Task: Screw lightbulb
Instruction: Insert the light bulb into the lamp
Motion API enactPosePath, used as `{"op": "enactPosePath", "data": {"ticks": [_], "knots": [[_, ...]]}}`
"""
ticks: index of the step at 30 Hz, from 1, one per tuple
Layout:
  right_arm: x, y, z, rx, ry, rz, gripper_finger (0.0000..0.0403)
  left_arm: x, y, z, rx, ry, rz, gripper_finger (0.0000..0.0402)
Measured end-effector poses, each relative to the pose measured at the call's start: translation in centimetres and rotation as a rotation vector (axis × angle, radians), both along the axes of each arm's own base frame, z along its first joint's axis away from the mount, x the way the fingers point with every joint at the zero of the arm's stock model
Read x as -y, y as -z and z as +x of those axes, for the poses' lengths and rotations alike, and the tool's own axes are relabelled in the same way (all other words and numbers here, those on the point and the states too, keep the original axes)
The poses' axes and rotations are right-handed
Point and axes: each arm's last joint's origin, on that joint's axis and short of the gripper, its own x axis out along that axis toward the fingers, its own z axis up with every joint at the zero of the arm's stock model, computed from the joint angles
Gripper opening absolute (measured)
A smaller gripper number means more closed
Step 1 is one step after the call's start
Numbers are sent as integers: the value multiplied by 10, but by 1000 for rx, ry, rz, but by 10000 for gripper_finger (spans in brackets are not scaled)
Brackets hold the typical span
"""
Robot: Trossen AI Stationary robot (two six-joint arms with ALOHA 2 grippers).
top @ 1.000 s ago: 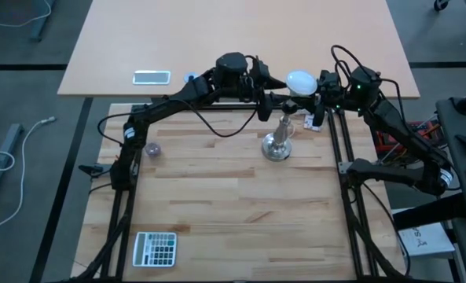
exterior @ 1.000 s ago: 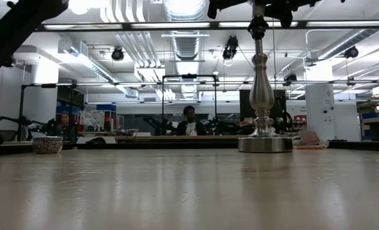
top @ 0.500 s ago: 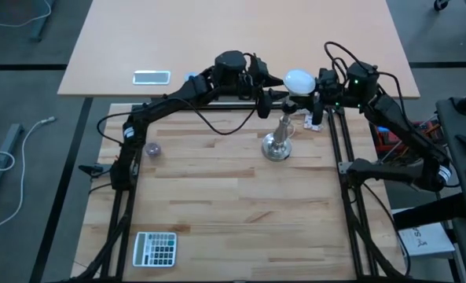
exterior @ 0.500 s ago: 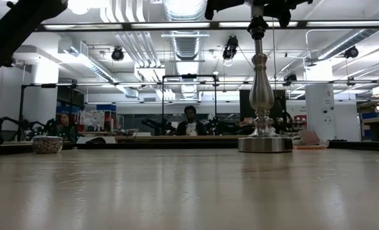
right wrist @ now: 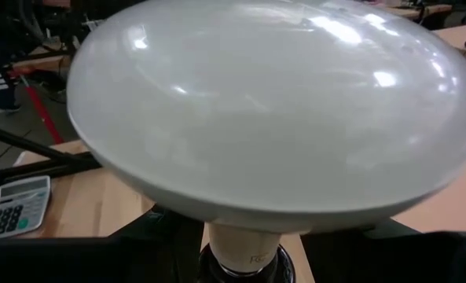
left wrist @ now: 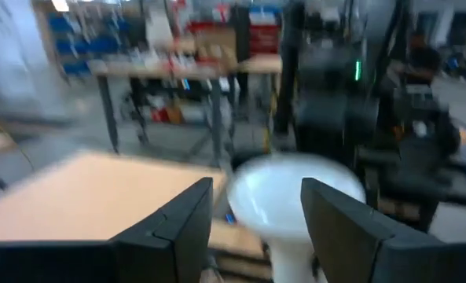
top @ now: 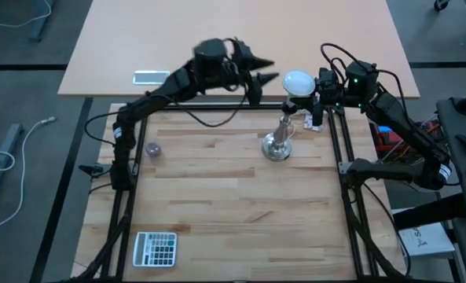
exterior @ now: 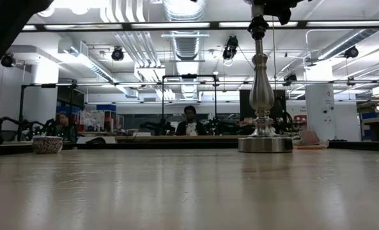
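From above, the left gripper (top: 266, 69) has pulled back from the round white frosted lightbulb (top: 299, 81), fingers apart; the bulb sits atop the silver metal stand (top: 278, 143) near the wooden table's (top: 233, 212) far edge. Right gripper (top: 321, 88) beside it, fingers can't tell. Low view: stand (exterior: 262, 96), workshop behind. Left wrist: bulb (left wrist: 291, 196) ahead. Right wrist: bulb (right wrist: 272, 110) fills it.

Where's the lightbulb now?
High view: the lightbulb sits atop the silver stand at the table's far right, held by the right gripper.
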Motion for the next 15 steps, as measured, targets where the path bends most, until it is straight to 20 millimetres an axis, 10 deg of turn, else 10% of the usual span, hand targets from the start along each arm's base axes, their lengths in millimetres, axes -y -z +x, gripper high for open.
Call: {"op": "enactPosePath", "data": {"ticks": [15], "knots": [[0,2,3,-13,3,13,162,7,10,27,108,68,11,132]]}}
